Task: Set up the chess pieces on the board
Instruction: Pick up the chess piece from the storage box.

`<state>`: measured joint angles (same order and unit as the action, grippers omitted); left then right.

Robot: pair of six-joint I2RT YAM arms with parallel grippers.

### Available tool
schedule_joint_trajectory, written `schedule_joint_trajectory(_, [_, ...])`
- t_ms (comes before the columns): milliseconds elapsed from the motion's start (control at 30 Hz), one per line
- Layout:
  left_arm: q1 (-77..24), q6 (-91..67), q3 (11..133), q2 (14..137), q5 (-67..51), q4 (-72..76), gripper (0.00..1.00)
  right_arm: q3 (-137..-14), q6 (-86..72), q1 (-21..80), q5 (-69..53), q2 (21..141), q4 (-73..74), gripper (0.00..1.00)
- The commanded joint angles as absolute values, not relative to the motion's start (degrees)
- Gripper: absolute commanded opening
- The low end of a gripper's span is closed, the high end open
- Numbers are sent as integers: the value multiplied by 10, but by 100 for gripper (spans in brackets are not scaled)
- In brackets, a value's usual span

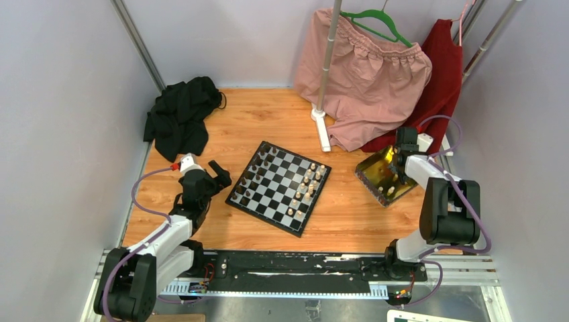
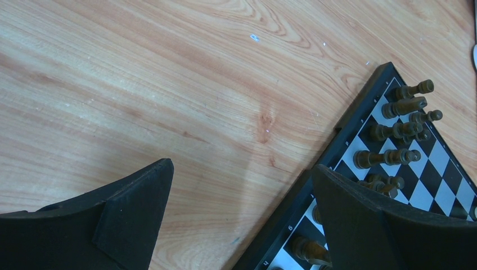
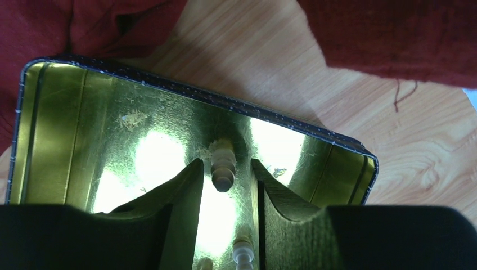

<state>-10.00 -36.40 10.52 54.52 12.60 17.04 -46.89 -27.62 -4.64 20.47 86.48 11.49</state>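
Wooden tabletop (image 1: 349, 221), nearest first: the left claw (image 2: 242, 169) hangs wide open and empty at 9 o'clock of the black-and-white chequered chessboard (image 1: 264, 213). Its dark brown chessmen (image 1: 258, 171) look ranked, the cream chessmen (image 1: 305, 188) only partly. At 3 o'clock, inside the shiny gold metal tray (image 3: 56, 124), the right claw (image 3: 226, 164) stands narrowly parted around a pale cream piece (image 3: 223, 174), seemingly unpinched.

My overhead view covers everything from behind. Left wrist hugs the chessboard (image 2: 444, 180) corner; right wrist peers closely into the gold tray (image 3: 73, 140).
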Motion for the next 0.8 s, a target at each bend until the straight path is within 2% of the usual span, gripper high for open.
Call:
schedule_joint_trajectory(0, [-106,-357,111,550,125,193,100,-490,-273,-57,203,874,105,39])
schedule_joint_trajectory(167, [-107,-357,113,553,125,192,100,-498,-272,-58,198,881,104,33])
schedule_joint_trajectory(333, [-108,-356,114,557,124,192,100,-499,-271,-58,191,884,103,21])
schedule_joint_trajectory(533, [-109,-356,115,559,124,192,100,-498,-268,-58,181,878,113,0])
schedule_joint_trajectory(767, [-109,-356,114,555,124,192,100,-489,-273,-58,159,851,111,0])
